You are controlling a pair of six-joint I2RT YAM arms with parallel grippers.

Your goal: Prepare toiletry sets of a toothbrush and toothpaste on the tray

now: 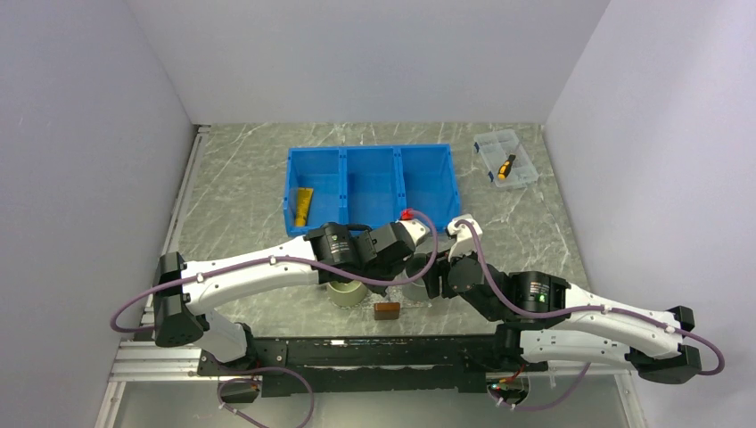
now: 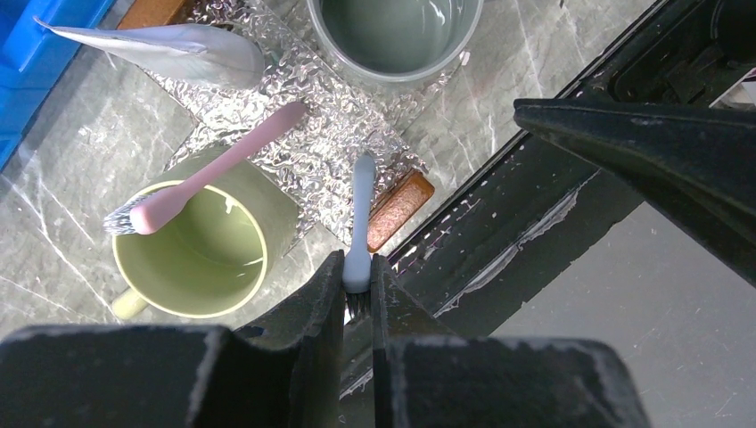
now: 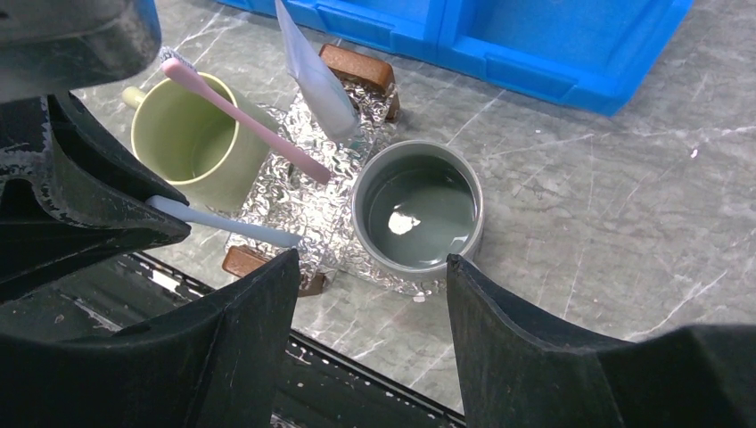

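Note:
My left gripper (image 2: 357, 263) is shut on the bristle end of the pale blue toothbrush (image 2: 361, 201). Its handle points out over the tray (image 2: 321, 125), a crinkly silver foil tray with a brown block handle (image 2: 398, 209) at the near end. From the right wrist view, the same toothbrush (image 3: 223, 225) sticks out of the left fingers (image 3: 98, 209) toward the tray (image 3: 308, 201). The toothpaste (image 3: 316, 85), a flat whitish tube, stands tilted at the tray's far end. My right gripper (image 3: 370, 259) is open and holds nothing, above the table just to the right of a grey mug (image 3: 414, 209).
A green mug (image 2: 201, 245) stands beside the tray with a pink toothbrush (image 2: 218, 165) lying across its rim. The grey mug (image 2: 397, 36) sits on the tray's edge. Behind are a blue three-compartment bin (image 1: 370, 183) holding a yellow tube (image 1: 303, 205) and a clear lidded box (image 1: 505, 159).

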